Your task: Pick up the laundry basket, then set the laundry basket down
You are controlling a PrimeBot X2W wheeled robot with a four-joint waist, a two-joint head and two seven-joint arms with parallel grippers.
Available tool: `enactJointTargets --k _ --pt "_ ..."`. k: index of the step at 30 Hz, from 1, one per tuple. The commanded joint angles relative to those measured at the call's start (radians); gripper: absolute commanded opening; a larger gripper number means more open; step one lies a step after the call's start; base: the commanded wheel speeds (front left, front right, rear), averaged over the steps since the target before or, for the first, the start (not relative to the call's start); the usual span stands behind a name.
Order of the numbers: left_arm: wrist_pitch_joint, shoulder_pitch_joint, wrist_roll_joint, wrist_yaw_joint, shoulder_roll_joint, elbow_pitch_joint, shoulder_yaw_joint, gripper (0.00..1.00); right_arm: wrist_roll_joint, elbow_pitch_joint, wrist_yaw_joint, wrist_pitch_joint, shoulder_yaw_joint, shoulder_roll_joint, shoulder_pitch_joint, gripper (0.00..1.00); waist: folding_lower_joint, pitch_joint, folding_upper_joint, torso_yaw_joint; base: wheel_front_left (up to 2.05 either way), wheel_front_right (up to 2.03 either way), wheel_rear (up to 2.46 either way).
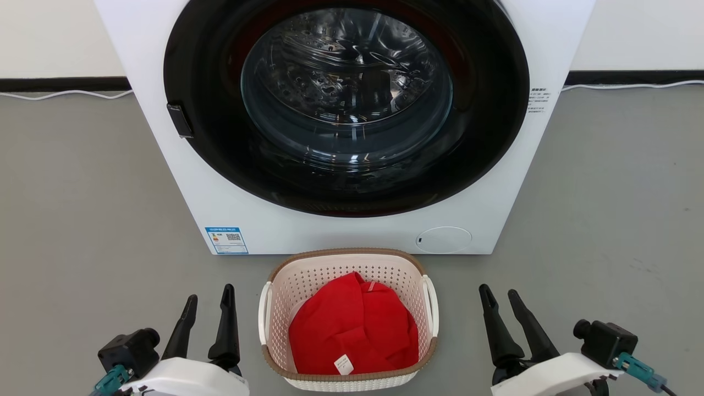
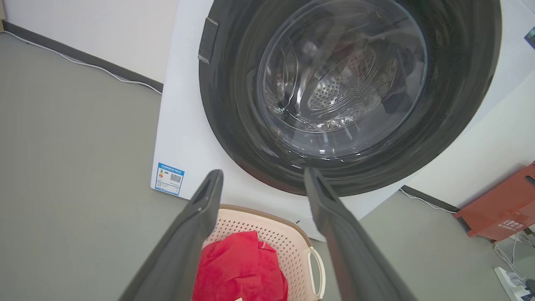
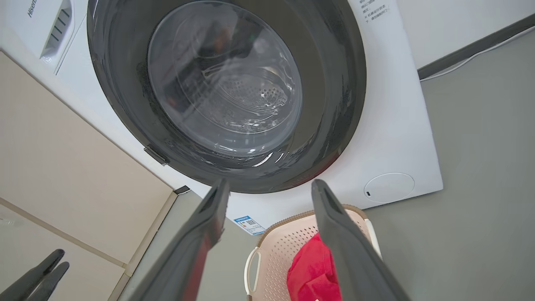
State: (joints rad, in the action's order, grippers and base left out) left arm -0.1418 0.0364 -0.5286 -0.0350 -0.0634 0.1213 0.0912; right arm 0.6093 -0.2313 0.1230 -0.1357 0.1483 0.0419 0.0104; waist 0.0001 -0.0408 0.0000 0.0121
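Observation:
The laundry basket (image 1: 286, 291), cream-white and perforated with a brown rim and white side handles, stands on the grey floor just in front of the washing machine. A red cloth (image 1: 352, 327) lies inside it. My left gripper (image 1: 209, 305) hovers open to the basket's left, apart from it. On the other side my right gripper (image 1: 501, 298) is open too, with nothing between its fingers. The left wrist view has the basket (image 2: 288, 244) low between my left gripper's (image 2: 262, 175) fingers. In the right wrist view the basket (image 3: 278, 251) sits low under my right gripper (image 3: 271, 186).
A white front-loading washing machine (image 1: 484, 220) with a dark round door (image 1: 346, 104) stands right behind the basket. Grey floor spreads to both sides. A white cable (image 1: 60, 94) runs along the wall's base. A red box (image 2: 503, 205) sits on the floor beside the machine.

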Motion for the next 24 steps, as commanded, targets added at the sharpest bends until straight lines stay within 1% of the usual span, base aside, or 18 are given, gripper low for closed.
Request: enactJointTargets --k 1,5,16,24 --pt "-0.014 -0.009 0.038 -0.009 -0.004 -0.037 -0.018 1.0 -0.039 0.038 0.005 -0.021 0.026 0.005 0.055 1.0 0.0 0.0 0.0 0.0 0.0 0.0 0.0" --pt "-0.029 -0.005 0.094 -0.013 -0.001 -0.044 -0.018 1.0 -0.097 0.045 0.006 -0.036 0.037 0.005 0.058 1.0 0.0 -0.001 0.0 0.001 0.0 0.0 0.0" --pt "-0.058 0.004 0.194 -0.016 0.008 -0.053 -0.025 1.0 -0.212 0.053 0.006 -0.065 0.053 0.006 0.061 1.0 0.0 -0.002 0.0 0.002 0.0 0.0 0.0" --pt "-0.082 0.008 0.269 -0.019 0.013 -0.055 -0.03 1.0 -0.304 0.049 0.007 -0.088 0.042 0.007 0.062 1.0 0.0 -0.003 0.0 0.003 0.0 0.0 0.0"
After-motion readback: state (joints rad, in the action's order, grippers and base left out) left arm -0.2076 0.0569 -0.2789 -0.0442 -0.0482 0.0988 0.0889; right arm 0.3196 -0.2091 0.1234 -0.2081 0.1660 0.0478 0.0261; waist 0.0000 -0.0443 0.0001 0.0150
